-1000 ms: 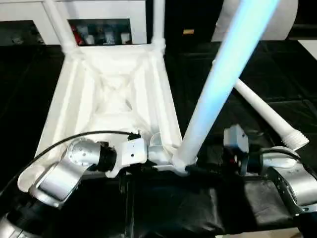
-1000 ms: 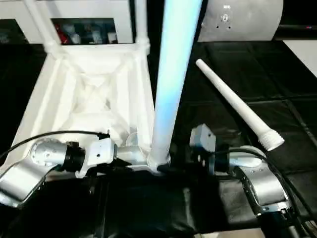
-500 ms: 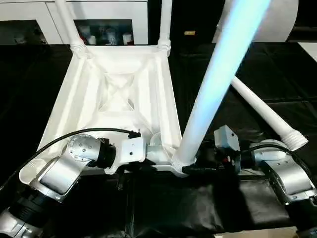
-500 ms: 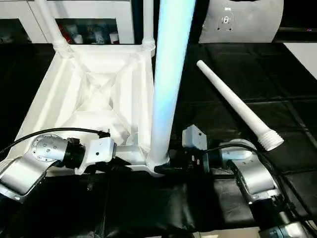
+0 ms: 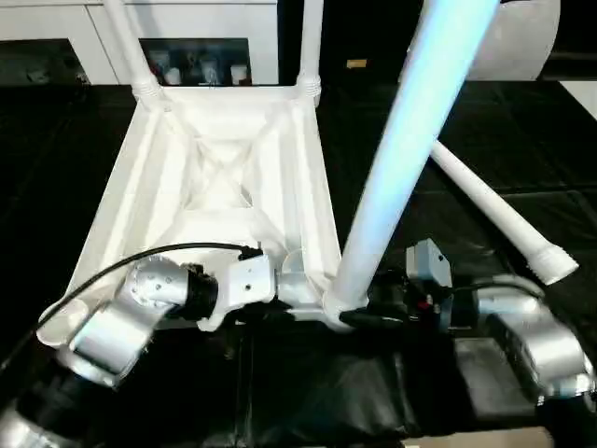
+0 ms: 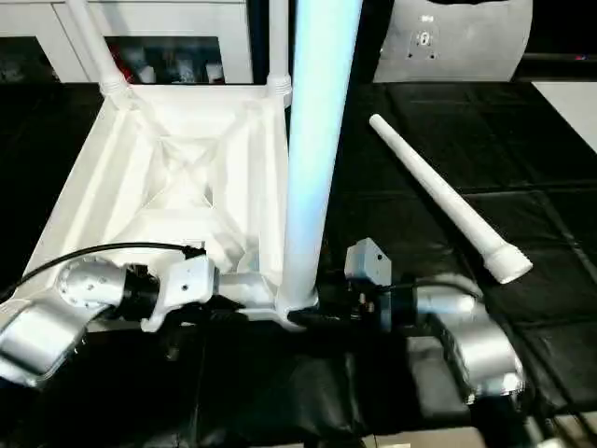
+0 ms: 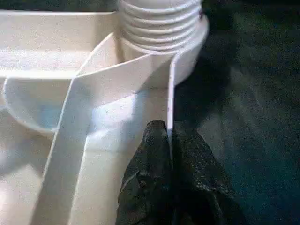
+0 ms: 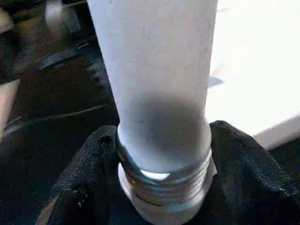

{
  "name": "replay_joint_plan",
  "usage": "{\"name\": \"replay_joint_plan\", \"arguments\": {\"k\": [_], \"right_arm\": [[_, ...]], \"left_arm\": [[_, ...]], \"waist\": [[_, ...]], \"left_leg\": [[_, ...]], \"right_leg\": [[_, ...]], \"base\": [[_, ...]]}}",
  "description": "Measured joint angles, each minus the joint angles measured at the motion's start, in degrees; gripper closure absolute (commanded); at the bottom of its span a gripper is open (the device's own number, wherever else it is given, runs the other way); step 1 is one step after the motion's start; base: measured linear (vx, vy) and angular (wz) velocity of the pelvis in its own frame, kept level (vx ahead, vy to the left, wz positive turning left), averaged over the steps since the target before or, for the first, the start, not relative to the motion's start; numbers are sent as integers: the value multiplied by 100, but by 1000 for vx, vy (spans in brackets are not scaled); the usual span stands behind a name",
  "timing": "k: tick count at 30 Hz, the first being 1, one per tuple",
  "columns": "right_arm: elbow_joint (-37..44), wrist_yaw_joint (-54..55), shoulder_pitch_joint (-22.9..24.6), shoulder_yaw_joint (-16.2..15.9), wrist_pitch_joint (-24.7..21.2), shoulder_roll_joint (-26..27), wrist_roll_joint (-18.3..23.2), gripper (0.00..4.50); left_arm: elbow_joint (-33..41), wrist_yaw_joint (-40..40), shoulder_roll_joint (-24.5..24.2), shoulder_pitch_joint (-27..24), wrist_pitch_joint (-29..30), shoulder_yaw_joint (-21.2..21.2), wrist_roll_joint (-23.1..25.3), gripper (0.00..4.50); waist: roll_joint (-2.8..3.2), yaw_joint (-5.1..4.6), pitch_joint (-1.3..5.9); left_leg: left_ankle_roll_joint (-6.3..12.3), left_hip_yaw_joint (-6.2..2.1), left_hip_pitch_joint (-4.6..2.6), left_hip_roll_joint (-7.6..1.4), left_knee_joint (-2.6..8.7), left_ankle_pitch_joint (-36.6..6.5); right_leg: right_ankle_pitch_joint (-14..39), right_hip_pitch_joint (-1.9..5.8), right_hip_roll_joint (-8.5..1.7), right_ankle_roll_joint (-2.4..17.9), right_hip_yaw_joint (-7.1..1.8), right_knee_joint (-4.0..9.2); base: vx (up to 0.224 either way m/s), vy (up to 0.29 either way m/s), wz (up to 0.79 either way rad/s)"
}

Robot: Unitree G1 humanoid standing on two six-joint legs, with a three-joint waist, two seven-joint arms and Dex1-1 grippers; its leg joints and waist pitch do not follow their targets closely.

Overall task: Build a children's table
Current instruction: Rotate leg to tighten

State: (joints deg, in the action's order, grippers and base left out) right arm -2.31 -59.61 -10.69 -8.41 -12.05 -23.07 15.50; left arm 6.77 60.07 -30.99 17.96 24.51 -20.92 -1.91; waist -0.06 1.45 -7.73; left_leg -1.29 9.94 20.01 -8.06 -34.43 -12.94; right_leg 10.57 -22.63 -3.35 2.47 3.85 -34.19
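Right wrist view puts the action up close: the right gripper (image 8: pixel 161 164) has its two black fingers (image 8: pixel 86 183) wrapped around the threaded base of a white leg (image 8: pixel 157 89) that stands upright in the near right corner socket (image 5: pixel 338 306) of the children's table (image 5: pixel 219 177), the jaws part-way apart and holding the leg between them. From the head camera, the table lies upside down on a black padded surface (image 5: pixel 522 168), its X-ribbed underside facing up. Two more legs already stand in the far corners, one at the far left (image 5: pixel 126 42) and one at the far right (image 5: pixel 311 37). A fourth leg (image 6: pixel 448 201) lies loose on the black surface to the right of the table, well apart from it, its threaded end nearest the robot. On the other side, the left gripper (image 7: pixel 169 140) is pinched tight on a thin upright wall of the tabletop (image 7: pixel 169 98) just beside the same socket, one finger to each side of the rim, steadying the near edge. Both silver forearms reach in from the near side, the left (image 5: pixel 121 322) over the table's near left part, the right (image 6: pixel 466 336) low over the black surface. White cabinets (image 5: pixel 56 23) stand beyond the far edge.
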Motion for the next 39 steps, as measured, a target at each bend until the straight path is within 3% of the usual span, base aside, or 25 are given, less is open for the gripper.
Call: {"name": "replay_joint_plan", "arguments": {"k": [2, 6, 11, 14, 17, 21, 23, 27, 31, 35, 39], "right_arm": [[10, 549, 22, 66, -107, 256, -74, 181], [1, 2454, 91, 510, -354, 1462, -399, 181], [-10, 3708, -100, 561, -566, 2163, -730, 181], [-7, 3787, -117, 561, -554, 2184, -731, 111], [12, 3763, -108, 564, -523, 2188, -702, 88], [14, 3032, -31, 500, -338, 1643, -599, 53], [-7, 2710, 41, 464, -334, 1417, -574, 22], [-10, 1999, 61, 453, -158, 890, -365, 7], [-10, 806, 54, 615, -47, 117, -9, 7], [-13, -29, -42, 461, 40, -343, 113, 7], [-227, -547, -323, 166, 472, -679, -26, 7]], "left_arm": [[59, -298, 169, 11, 296, 18, 63, 450], [60, -1531, 1291, -14, 1122, 207, 333, 450], [50, -2307, 1866, 39, 1474, 205, 607, 450], [52, -2346, 1889, 74, 1511, 178, 617, 450], [102, -2337, 1865, 81, 1505, 88, 682, 450], [146, -2012, 1459, 98, 1145, -71, 633, 450], [199, -1838, 1335, 80, 1019, -106, 575, 450], [224, -1463, 992, 66, 741, -106, 484, 450], [196, -844, 469, 28, 219, -86, 271, 450], [109, -282, 90, 41, -226, -143, 151, 450], [-83, 140, -118, 184, -559, -263, 103, 450]], "waist": [[-2, -117, 0], [-5, -329, -6], [14, -407, -14], [16, -421, -15], [17, -413, -15], [12, -383, -17], [12, -323, -17], [16, -223, -19], [17, -108, -20], [17, -71, -20], [16, -38, -20]], "left_leg": [[-47, 1, -6, 0, 1, -6], [-54, -1, 3, 0, -6, 2], [-51, -10, 7, 1, 17, 3], [-43, -7, 16, 3, 15, 8], [-42, -4, 27, 5, 16, 8], [-37, -5, 44, 5, 23, 2], [-15, -5, 41, 5, 29, 12], [-4, -7, 51, 0, 81, 21], [-1, -8, 51, -4, 83, 21], [0, -7, 58, -3, 65, 20], [0, -6, 54, -3, 48, 21]], "right_leg": [[20, -1, 0, -34, 0, 14], [25, -25, -1, -41, 4, 43], [26, -38, 2, -43, 16, 107], [25, -42, 2, -42, 10, 114], [21, -38, 2, -37, 3, 113], [-20, -44, 2, -26, 4, 110], [-80, -53, 2, -6, 5, 105], [-70, -68, 8, -24, 15, 104], [-64, -89, 11, -25, 19, 103], [-65, -90, 8, -23, 18, 101], [-72, -81, 6, -12, 17, 96]], "base": [[-59, 8, -9], [-54, 15, -11], [0, 0, 0], [0, 0, 0], [0, 0, 0], [0, 0, 0], [26, -14, 3], [13, -7, 1], [0, 0, 0], [0, 0, 0], [0, 0, 0]]}}
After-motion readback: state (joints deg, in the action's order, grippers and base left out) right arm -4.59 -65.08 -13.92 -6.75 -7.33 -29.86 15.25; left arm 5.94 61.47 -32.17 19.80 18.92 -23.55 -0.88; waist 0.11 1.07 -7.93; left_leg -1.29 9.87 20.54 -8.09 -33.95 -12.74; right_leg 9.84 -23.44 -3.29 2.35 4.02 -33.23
